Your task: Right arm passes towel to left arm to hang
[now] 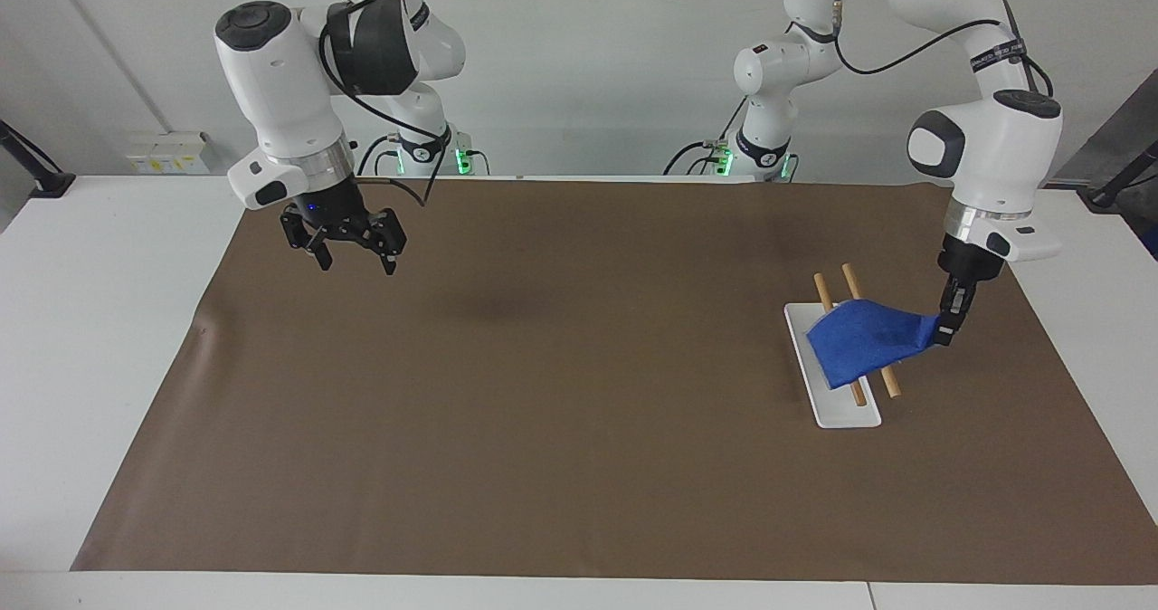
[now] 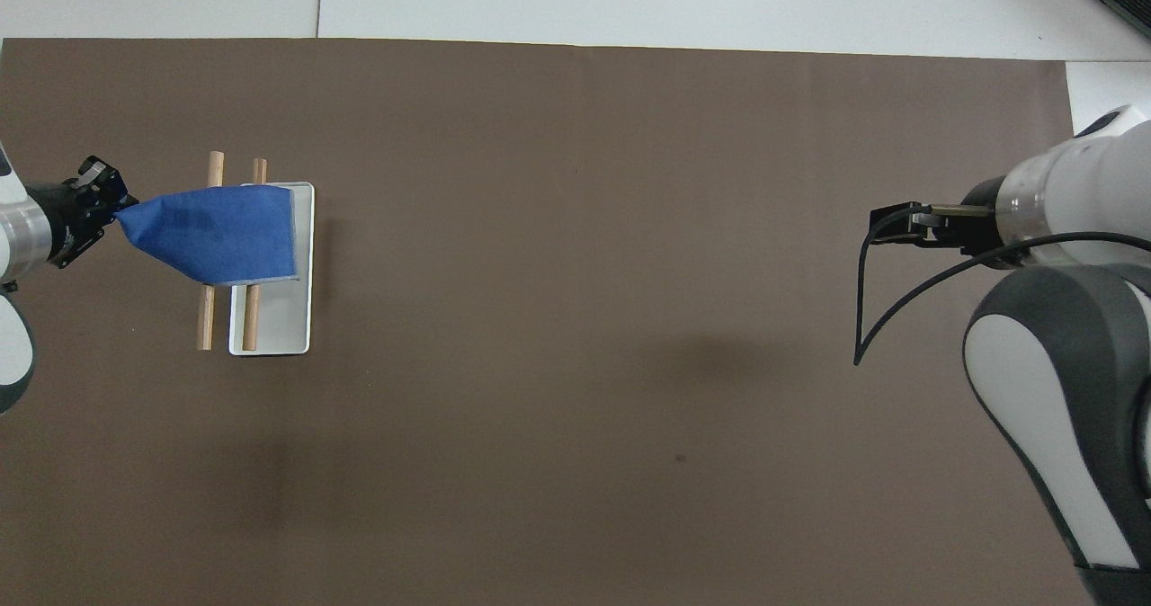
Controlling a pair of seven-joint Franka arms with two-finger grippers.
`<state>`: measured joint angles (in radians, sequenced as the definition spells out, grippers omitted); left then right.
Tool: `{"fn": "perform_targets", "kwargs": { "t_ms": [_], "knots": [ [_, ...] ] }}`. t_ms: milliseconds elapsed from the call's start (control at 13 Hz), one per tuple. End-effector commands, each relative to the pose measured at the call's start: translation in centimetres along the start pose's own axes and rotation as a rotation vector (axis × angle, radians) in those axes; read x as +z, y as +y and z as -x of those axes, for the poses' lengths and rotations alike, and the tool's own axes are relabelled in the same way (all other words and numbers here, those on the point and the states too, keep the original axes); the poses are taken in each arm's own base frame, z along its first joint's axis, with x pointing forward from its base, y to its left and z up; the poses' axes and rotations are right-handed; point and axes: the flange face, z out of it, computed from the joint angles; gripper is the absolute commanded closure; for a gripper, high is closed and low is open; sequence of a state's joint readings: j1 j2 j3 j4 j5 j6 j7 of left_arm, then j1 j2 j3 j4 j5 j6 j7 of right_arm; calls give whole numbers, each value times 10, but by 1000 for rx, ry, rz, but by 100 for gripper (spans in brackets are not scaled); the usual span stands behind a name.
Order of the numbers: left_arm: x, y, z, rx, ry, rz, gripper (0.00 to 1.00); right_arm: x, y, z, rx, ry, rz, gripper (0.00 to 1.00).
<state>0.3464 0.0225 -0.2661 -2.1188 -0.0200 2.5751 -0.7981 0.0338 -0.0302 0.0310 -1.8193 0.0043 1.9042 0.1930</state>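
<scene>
The blue towel [image 1: 864,340] lies draped over two wooden rods [image 1: 889,384] of a rack on a white tray [image 1: 846,415] toward the left arm's end of the table. My left gripper [image 1: 944,329] is shut on the towel's corner, beside the rack and low over the mat. In the overhead view the towel [image 2: 216,233] stretches from the left gripper [image 2: 112,210] across both rods [image 2: 207,318]. My right gripper [image 1: 348,252] is open and empty, raised over the mat at the right arm's end; in the overhead view the right gripper [image 2: 899,226] shows at the edge.
A brown mat [image 1: 579,411] covers most of the white table [image 1: 99,320]. The white tray [image 2: 279,318] holds the rod rack. A black cable [image 2: 868,309] loops from the right wrist.
</scene>
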Motion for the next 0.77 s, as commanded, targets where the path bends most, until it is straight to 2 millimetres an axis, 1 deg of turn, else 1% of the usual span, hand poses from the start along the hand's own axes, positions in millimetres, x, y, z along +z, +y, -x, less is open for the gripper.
{"fn": "perform_targets", "kwargs": {
  "t_ms": [0,77,154,231,308,385,462,538,615,692],
  "knots": [
    [-4,3,-15,-11,22,10,9,-28,24,6,12,-21,28,0],
    [-8,9,-24,-18,31,25,0,-42,31,7,23,-35,29,0],
    [-10,12,-29,-26,35,31,0,-53,43,5,42,-42,28,0],
    [-11,14,-32,-30,36,34,0,-62,52,3,45,-47,29,0],
    [-13,16,-34,-33,31,31,0,-71,54,0,12,-55,33,0],
    [-17,20,-36,-41,24,38,0,-74,55,-5,2,-59,34,0],
    [-21,23,-38,-58,10,43,0,-78,60,-8,12,-64,35,0],
    [-27,26,-40,-65,-2,43,0,-78,61,-7,12,-68,33,0],
    [-36,32,-42,-59,-15,35,0,-78,50,-6,-6,-67,30,0],
    [-47,39,-42,-46,-37,17,0,-76,54,-4,-2,-66,31,0]
  ]
}}
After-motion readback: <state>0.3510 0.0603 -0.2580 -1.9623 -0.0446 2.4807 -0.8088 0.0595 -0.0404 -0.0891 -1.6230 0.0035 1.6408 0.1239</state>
